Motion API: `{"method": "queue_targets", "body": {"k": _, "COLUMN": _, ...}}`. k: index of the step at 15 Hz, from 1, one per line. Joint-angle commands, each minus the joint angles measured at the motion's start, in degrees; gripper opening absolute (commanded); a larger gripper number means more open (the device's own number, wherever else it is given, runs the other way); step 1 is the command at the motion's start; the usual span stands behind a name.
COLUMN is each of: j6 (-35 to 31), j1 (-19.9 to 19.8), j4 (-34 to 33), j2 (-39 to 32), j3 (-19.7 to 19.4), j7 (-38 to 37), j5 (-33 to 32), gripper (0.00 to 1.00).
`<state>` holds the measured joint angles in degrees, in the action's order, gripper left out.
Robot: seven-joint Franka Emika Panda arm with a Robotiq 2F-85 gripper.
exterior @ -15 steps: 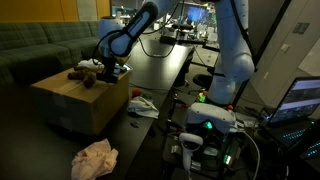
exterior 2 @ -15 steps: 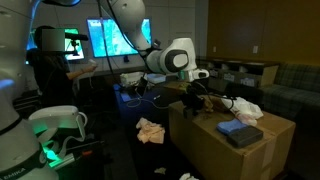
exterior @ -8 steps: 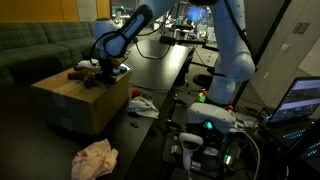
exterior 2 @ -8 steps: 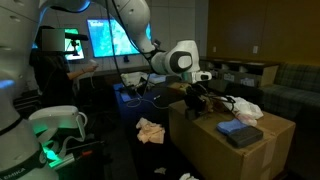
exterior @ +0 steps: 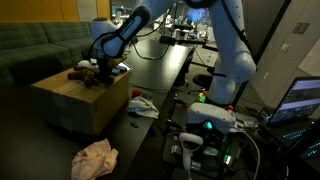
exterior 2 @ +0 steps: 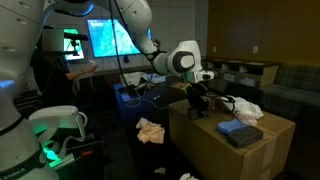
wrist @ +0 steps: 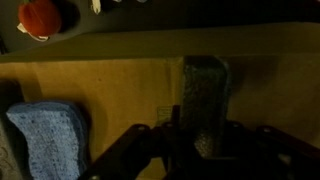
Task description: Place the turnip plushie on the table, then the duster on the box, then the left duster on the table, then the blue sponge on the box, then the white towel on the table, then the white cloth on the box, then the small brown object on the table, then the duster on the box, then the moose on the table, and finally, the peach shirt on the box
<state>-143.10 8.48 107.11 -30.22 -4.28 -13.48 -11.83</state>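
My gripper [exterior: 104, 70] [exterior 2: 197, 93] hangs low over the box [exterior: 70, 105] [exterior 2: 235, 155], shut on a dark block [wrist: 204, 90]. In the wrist view, the block is a dark, straight-sided thing that runs up from between the jaws of the gripper [wrist: 200, 128] across the tan box top. In an exterior view the moose's brown body [exterior: 86, 75] lies on the box beside the gripper. The peach shirt [exterior: 95, 158] lies crumpled on the table in front of the box. The black table [exterior: 165, 65] runs alongside the box. A white cloth [exterior 2: 246, 107] lies on the box's far side.
A blue sponge [exterior 2: 240, 132] [wrist: 45, 135] lies on the box near the gripper. A red round thing [wrist: 40, 15] sits beyond the box edge. A pale cloth [exterior: 140, 103] [exterior 2: 150, 130] lies on the table beside the box. A sofa [exterior: 40, 50] stands behind.
The arm has shifted a little sideways over the box, with the dark block still in the jaws. Nothing else has moved.
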Motion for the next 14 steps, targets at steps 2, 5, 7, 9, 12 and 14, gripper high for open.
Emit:
{"method": "queue_targets", "body": {"k": 2, "j6": 0.8, "j1": 1.5, "j4": -2.3, "j2": -1.1, "j3": -1.9, "j7": -3.3, "j5": -2.1, "gripper": 0.57}}
{"method": "queue_targets", "body": {"k": 5, "j6": 1.1, "j1": 1.4, "j4": -2.3, "j2": -0.5, "j3": -2.2, "j7": -3.7, "j5": -2.2, "gripper": 0.78}}
{"method": "queue_targets", "body": {"k": 7, "j6": 1.1, "j1": 1.4, "j4": -2.4, "j2": 0.1, "j3": -2.3, "j7": -3.9, "j5": -2.2, "gripper": 0.94}}
{"method": "queue_targets", "body": {"k": 9, "j6": 1.1, "j1": 1.5, "j4": -2.4, "j2": 1.0, "j3": -2.5, "j7": -4.0, "j5": -2.4, "gripper": 1.00}}
{"method": "queue_targets", "body": {"k": 12, "j6": 1.7, "j1": 1.2, "j4": -2.3, "j2": 2.8, "j3": -1.9, "j7": -3.1, "j5": -1.9, "gripper": 1.00}}
{"method": "queue_targets", "body": {"k": 14, "j6": 1.1, "j1": 1.1, "j4": -2.1, "j2": 4.0, "j3": -1.4, "j7": -2.5, "j5": -1.9, "gripper": 1.00}}
